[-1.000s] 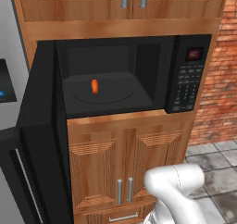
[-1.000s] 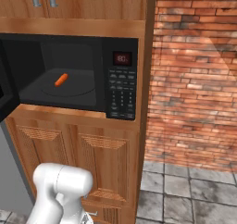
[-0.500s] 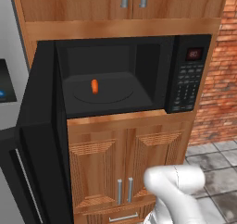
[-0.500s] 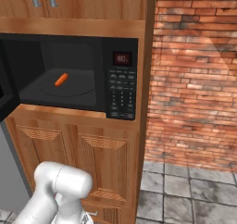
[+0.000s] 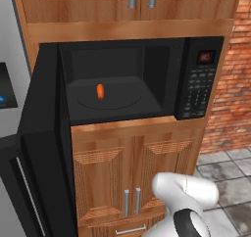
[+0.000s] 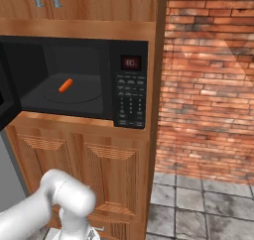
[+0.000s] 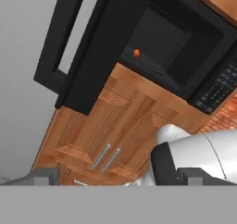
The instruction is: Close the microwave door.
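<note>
You are at the approach step: the microwave door (image 5: pixel 41 133) stands swung wide at the left of the microwave (image 5: pixel 147 79), untouched, the hand (image 7: pixel 115 179) low by the cabinets, its opening impossible to judge, so next reach behind the door's outer face.

I'm looking up at a slant at the microwave (image 7: pixel 185 52), its dark inside open to me. The microwave door (image 7: pixel 99 47) stands swung wide, jutting out toward the camera, with its thick black bar handle (image 7: pixel 60 38) standing off the outer edge against the grey wall. A small orange item (image 7: pixel 136 53) sits inside on the floor of the oven. The keypad strip (image 7: pixel 220 86) runs along the far side. Below the oven are brown wooden cabinet doors (image 7: pixel 111 126) with two silver handles (image 7: pixel 106 157) side by side.
</note>
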